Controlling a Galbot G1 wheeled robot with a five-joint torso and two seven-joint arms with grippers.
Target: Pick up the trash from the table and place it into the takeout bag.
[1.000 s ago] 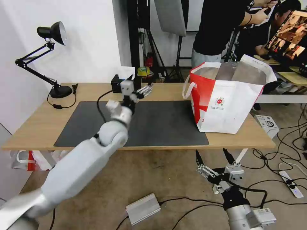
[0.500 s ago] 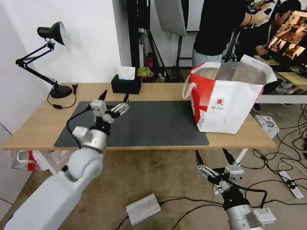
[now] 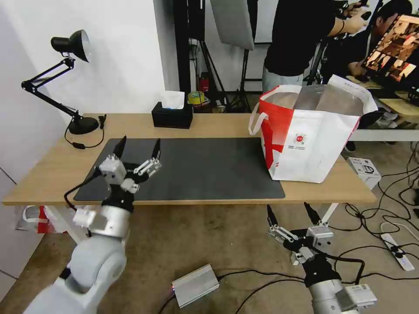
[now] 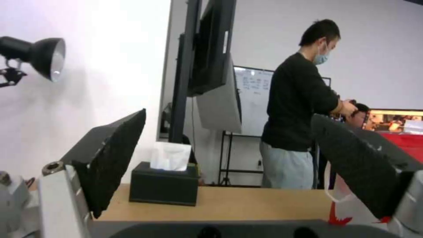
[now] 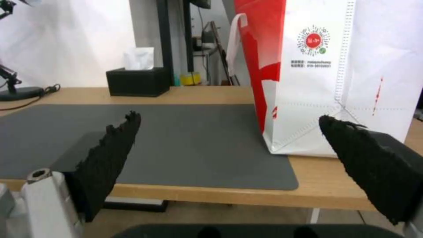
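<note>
From the head view, the table [image 3: 218, 126] carries a dark mat [image 3: 209, 168] bare of bowls and cups, and the takeout bag [image 3: 312, 135] stands upright at the mat's far right corner, its mouth gaping. No trash is visible on the mat; whether it lies inside the bag cannot be told from here. The left gripper [image 3: 137, 150] hovers over the mat's near left corner, fingers spread and holding nothing. The right gripper [image 3: 290, 213] hovers in front of the table's front edge, on the near side of the bag, also spread and empty.

In the left wrist view, the left gripper's pads [image 4: 117, 155] frame the black tissue box [image 4: 164, 190] near the mat's back edge; that box is not trash and should be left alone.

In the right wrist view, the right gripper [image 5: 229, 145] faces the bag [image 5: 335, 76], which rests partly on the mat [image 5: 185, 145].

The work looks finished or nearly so; the sound move is to check the mat and table around it for leftovers, keeping both arms clear of the bag's handles so it does not tip.
</note>
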